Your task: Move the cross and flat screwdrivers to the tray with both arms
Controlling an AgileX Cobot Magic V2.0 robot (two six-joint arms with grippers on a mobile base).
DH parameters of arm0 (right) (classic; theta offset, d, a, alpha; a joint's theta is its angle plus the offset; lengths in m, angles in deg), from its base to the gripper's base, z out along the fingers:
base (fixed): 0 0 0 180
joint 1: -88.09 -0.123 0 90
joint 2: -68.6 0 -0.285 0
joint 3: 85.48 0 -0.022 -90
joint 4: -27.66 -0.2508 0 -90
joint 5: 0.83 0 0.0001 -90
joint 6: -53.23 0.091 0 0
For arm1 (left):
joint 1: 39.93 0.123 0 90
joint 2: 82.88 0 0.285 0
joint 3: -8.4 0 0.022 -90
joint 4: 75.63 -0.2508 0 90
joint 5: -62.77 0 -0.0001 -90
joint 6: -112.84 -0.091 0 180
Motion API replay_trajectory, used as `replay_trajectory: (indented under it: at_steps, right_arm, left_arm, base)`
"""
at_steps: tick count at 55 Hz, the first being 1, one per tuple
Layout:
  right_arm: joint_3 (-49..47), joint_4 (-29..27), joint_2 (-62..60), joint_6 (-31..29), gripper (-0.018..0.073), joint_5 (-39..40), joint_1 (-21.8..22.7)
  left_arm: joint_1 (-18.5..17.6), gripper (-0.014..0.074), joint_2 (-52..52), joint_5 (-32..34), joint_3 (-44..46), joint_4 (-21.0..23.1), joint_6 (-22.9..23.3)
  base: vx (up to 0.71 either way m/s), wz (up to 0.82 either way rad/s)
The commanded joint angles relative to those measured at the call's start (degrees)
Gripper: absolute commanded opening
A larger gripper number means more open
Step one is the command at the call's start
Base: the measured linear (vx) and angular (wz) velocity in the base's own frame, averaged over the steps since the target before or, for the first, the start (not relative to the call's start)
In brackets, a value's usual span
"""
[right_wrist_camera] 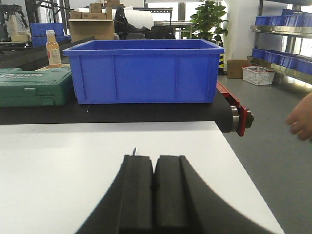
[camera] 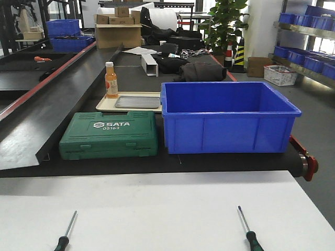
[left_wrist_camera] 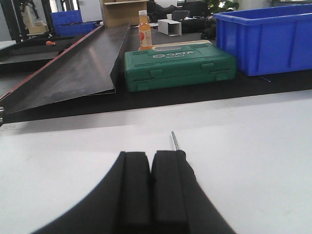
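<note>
Two screwdrivers with black-and-green handles lie on the white table at the front view's bottom edge: one on the left [camera: 67,231], one on the right [camera: 247,228]. The grey metal tray [camera: 137,102] rests inside a beige tray beyond the green case. Neither gripper shows in the front view. In the left wrist view my left gripper [left_wrist_camera: 151,154] is shut with nothing between its fingers, and a steel screwdriver tip [left_wrist_camera: 174,140] pokes out past its right finger. My right gripper [right_wrist_camera: 154,158] is likewise shut and empty, with a small shaft tip [right_wrist_camera: 133,151] just beyond its left finger.
A green SATA tool case [camera: 109,135] and a deep blue bin [camera: 225,117] stand on the black belt past the white table. An orange bottle [camera: 111,80] stands on the beige tray [camera: 103,105]. A person's hand [right_wrist_camera: 301,122] shows at the far right.
</note>
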Motion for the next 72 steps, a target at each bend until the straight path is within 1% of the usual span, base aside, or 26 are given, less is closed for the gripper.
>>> replay_trajectory:
  at_steps: [1, 27, 35, 36, 44, 50, 57, 59, 62, 65, 69, 72]
  right_arm:
    - [0.44, 0.47, -0.31, -0.11, -0.0008, 4.7, 0.36]
    - [0.44, 0.47, -0.31, -0.11, -0.0008, 4.7, 0.36]
    - [0.44, 0.47, -0.31, -0.11, -0.0008, 4.7, 0.36]
    - [0.44, 0.47, -0.31, -0.11, -0.0008, 4.7, 0.36]
    - [0.44, 0.47, -0.31, -0.11, -0.0008, 5.52, 0.35]
    - [0.44, 0.47, -0.31, -0.11, -0.0008, 6.33, 0.35]
    - [-0.21, 0.19, -0.31, 0.16, -0.0008, 13.53, 0.35]
    - [-1.25, 0.19, -0.31, 0.16, -0.0008, 14.04, 0.35]
    - [-3.99, 0.19, 0.44, 0.1, -0.0008, 13.05, 0.35]
    - [-7.84, 0.24, 2.23, 0.05, -0.0008, 10.46, 0.35]
    - [-13.69, 0.24, 6.18, -0.1, -0.0008, 7.21, 0.35]
    - [-16.95, 0.24, 9.21, -0.1, -0.0008, 6.15, 0.35]
  left_arm:
    - [-0.08, -0.0006, 0.68, 4.82, 1.32, 0.14, 0.58]
    - [-0.08, -0.0006, 0.68, 5.07, 1.32, 0.14, 0.16]
    - [-0.08, -0.0006, 0.68, 8.25, 1.41, 0.37, 0.22]
    - [-0.08, -0.0006, 0.68, 9.42, 1.41, 0.37, 0.22]
    - [-0.08, -0.0006, 0.68, 10.66, 1.41, 0.37, 0.19]
    - [-0.08, -0.0006, 0.68, 14.83, 1.41, 0.37, 0.19]
    - [-0.08, -0.0006, 0.68, 20.32, 2.93, 0.37, 2.69]
    - [-0.08, -0.0006, 0.68, 21.07, 4.04, 0.37, 3.09]
    - [-0.08, -0.0004, 0.68, 20.9, 6.59, 0.37, 3.09]
    - [-0.08, -0.0002, 0.64, 19.96, 9.33, 0.31, 3.09]
    - [-0.08, 0.0004, -0.77, 16.06, 14.59, 0.31, 3.09]
    - [-0.08, 0.0011, -2.72, 11.72, 18.66, 0.31, 3.09]
  base:
    - [0.0, 0.0]
    - [0.0, 0.0]
    - [0.0, 0.0]
    - [0.0, 0.0]
    - [0.0, 0.0]
    - [0.0, 0.0]
    - [0.0, 0.0]
    - [0.0, 0.0]
    - [0.0, 0.0]
    - [0.0, 0.0]
    - [0.0, 0.0]
    - [0.0, 0.0]
